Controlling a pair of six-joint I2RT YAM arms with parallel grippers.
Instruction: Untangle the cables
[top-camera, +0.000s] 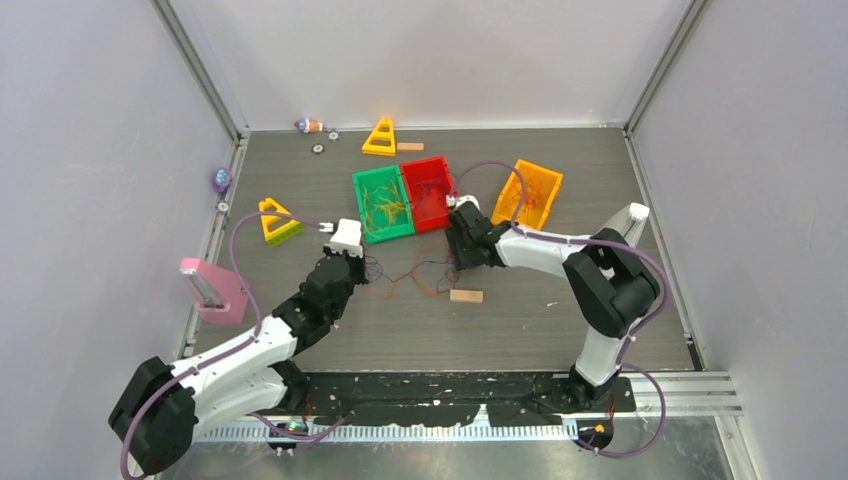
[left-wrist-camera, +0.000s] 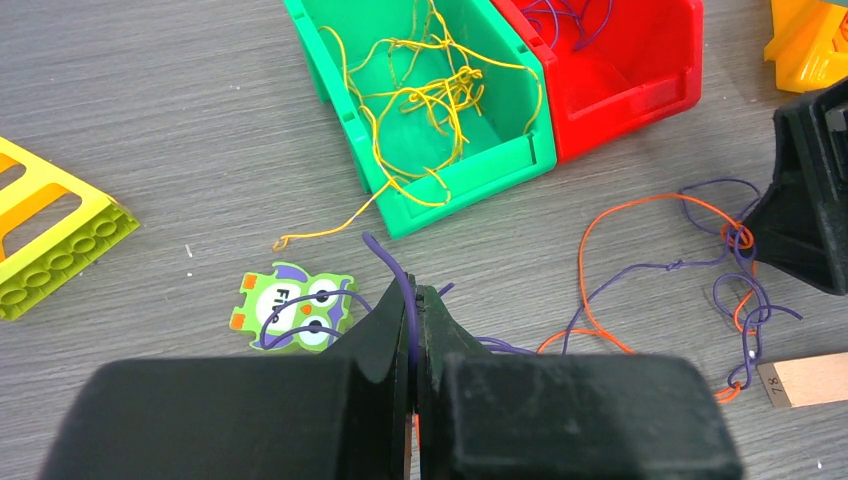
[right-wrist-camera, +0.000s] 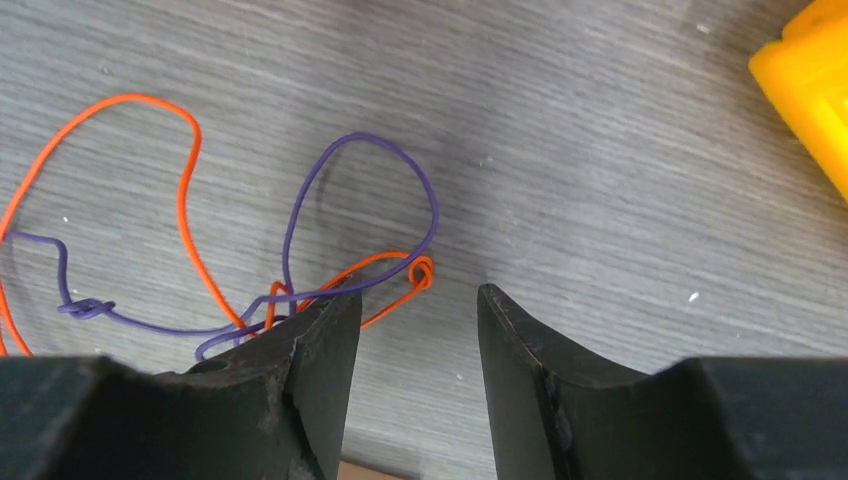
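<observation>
Centrally, thin purple cables (left-wrist-camera: 388, 258) and orange cables (right-wrist-camera: 183, 205) lie knotted. Left gripper (left-wrist-camera: 413, 292) pinches a purple strand, right gripper (right-wrist-camera: 418, 293) stands apart, empty. Three bins (top-camera: 360, 205) sit above.

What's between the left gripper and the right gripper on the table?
A thin purple cable tangled with a thin orange cable on the grey tabletop; the left gripper pinches the purple end. Clearest in the left wrist view.
</observation>
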